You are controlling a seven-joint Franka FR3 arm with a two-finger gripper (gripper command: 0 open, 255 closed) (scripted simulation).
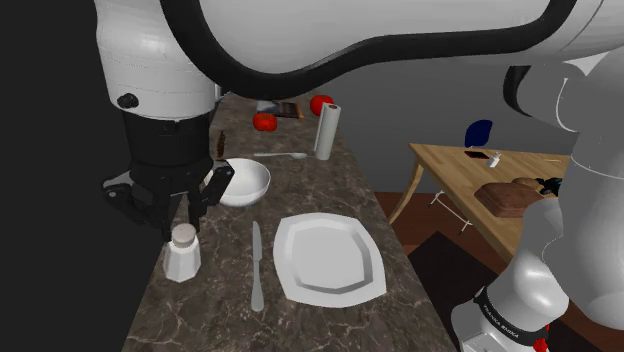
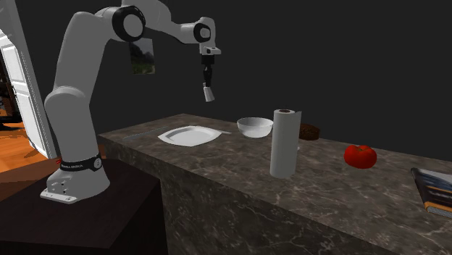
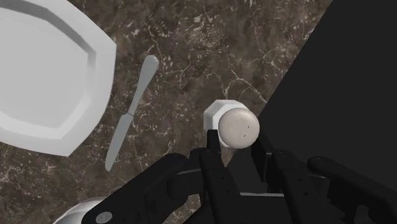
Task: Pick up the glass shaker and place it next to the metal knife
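The shaker [image 2: 208,92], clear-bodied with a rounded pale cap, hangs in the air well above the dark marble counter [image 2: 217,163], clasped by my gripper [image 2: 208,81]. In the wrist view the fingers [image 3: 213,145] press on either side of the shaker [image 3: 238,126] just under its cap. The shoulder view puts the gripper [image 1: 185,222] and shaker [image 1: 182,253] over the counter's left edge. The grey knife [image 1: 256,265] lies flat between the shaker and the white plate [image 1: 328,257], a little way from the shaker. Beside the plate [image 3: 44,76] the knife [image 3: 130,111] runs along its edge.
A white bowl [image 1: 245,182] sits behind the knife. Farther back stand a paper towel roll [image 1: 326,131], two tomatoes [image 1: 264,121], a spoon [image 1: 282,155] and a book [image 2: 434,190]. The counter edge drops off close to the shaker. A wooden table [image 1: 500,175] stands beyond the counter.
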